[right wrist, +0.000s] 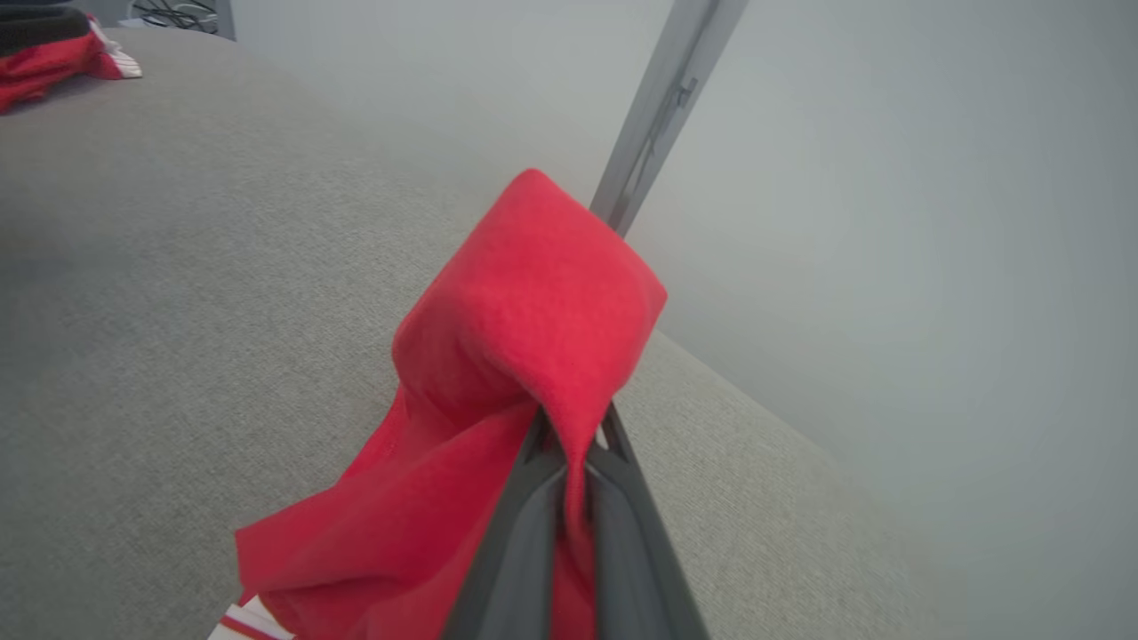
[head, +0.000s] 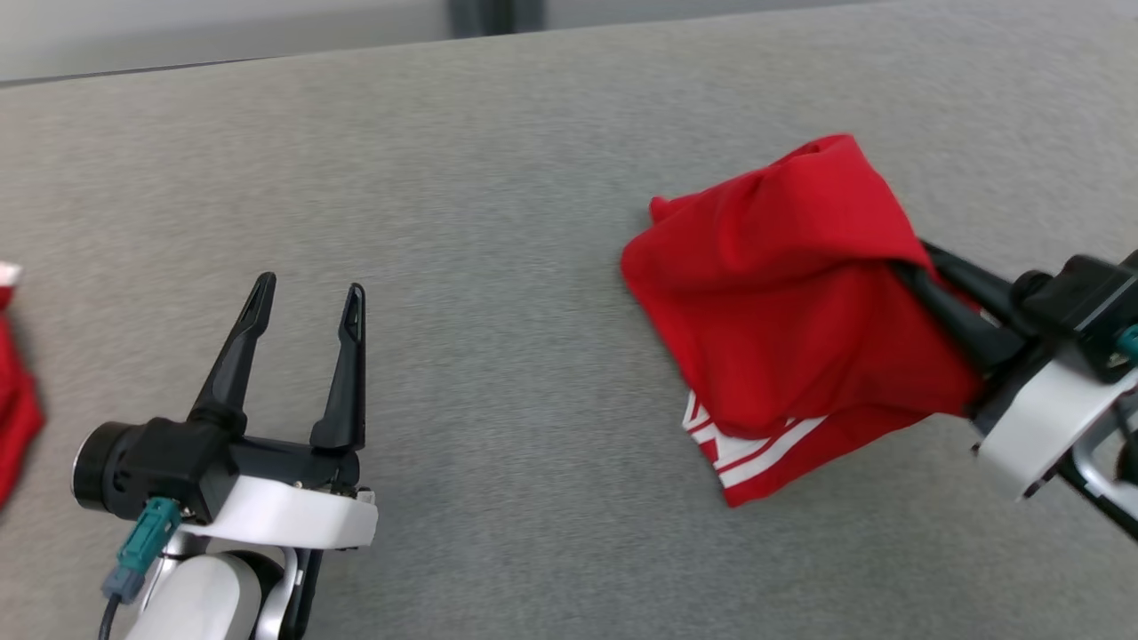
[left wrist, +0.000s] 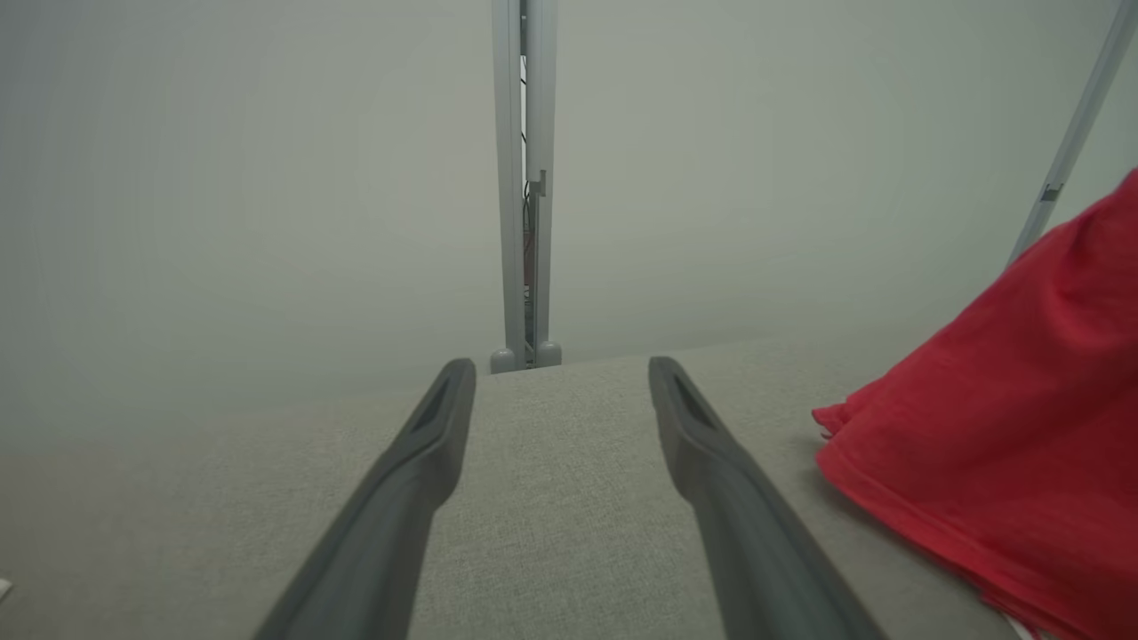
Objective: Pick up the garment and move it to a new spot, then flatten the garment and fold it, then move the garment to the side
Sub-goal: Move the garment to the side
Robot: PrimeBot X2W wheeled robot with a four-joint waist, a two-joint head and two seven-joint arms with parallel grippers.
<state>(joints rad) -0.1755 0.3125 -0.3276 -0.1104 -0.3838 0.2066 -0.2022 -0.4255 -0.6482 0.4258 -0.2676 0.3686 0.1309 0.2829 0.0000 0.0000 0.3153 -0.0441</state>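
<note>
A grey, cloth-covered table (head: 498, 178) bears the red garment (head: 782, 311), bunched up at the right gripper (right wrist: 573, 444), its white-striped corner apparently resting on the surface. Another red cloth (head: 18, 400) lies well off to the outer side of the left gripper (head: 309, 286).

Showing a left gripper (head: 309, 286) with two long, dark grey fingers (head: 233, 356), each tapering to a slotted tip. Sitting on a black block (head: 178, 462) with a round end cap (head: 89, 467), backed by a glossy white wrist shell (head: 284, 516). Trailing a teal plug (head: 142, 542) and a black cable (head: 108, 618). Showing the same black-and-white build on the right gripper (right wrist: 573, 471).
</note>
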